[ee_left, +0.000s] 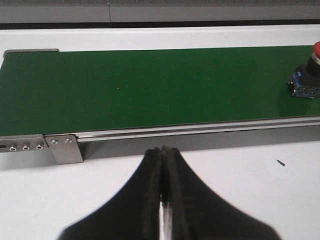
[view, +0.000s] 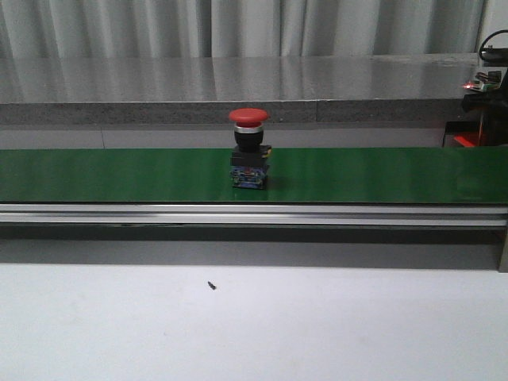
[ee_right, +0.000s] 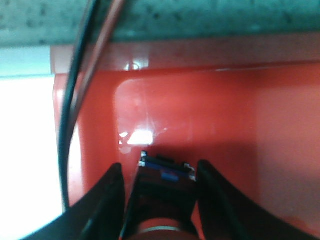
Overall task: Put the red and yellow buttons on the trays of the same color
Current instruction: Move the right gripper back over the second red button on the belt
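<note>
Black left gripper (ee_left: 163, 150) nearest lens, jaws pressed together, empty, over white tabletop (view: 254, 325) just short of long dark green belt (view: 119, 175). Red mushroom-head button on black-and-blue switch body (view: 249, 149) stands upright mid-belt, off toward robot's right of left jaws, across belt rail. Right gripper (ee_right: 160, 170) over bright red plastic tray (ee_right: 240, 115); second red-capped button with blue-and-black body (ee_right: 165, 185) sits between its jaws, long axis running along fingers, contact unclear. Judgement: belt button within left arm's reach; yellow tray unseen.
</note>
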